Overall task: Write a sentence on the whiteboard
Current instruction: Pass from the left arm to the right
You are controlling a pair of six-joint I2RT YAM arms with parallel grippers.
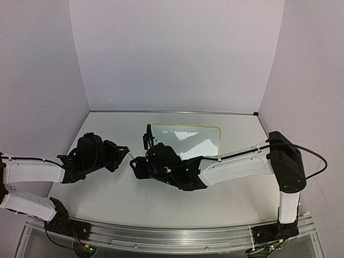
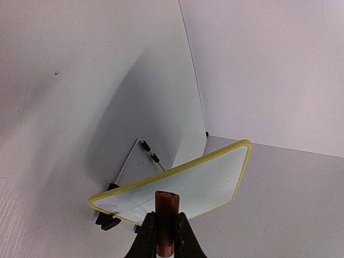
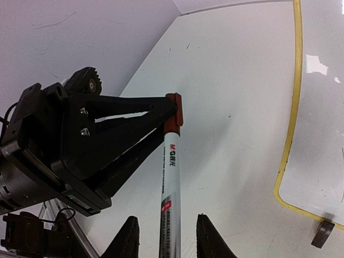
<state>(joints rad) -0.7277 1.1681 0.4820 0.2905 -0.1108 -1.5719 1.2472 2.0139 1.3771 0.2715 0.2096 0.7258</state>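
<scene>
The whiteboard (image 1: 201, 137) stands on the tabletop (image 1: 115, 199), toward its rear, with a wire stand (image 2: 145, 145) showing behind its pale-yellow frame. Just off the whiteboard's left edge, the left claw (image 2: 165, 228) is clamped on the red cap (image 2: 166, 200) of a marker (image 3: 170, 177). The right claw (image 3: 167, 239) straddles the marker's white barrel. Its fingers are narrowly parted, with a slim gap on each side, and do not touch the barrel.

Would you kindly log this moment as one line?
left gripper: shut on marker cap | right gripper: open around marker barrel | whiteboard: blank
</scene>
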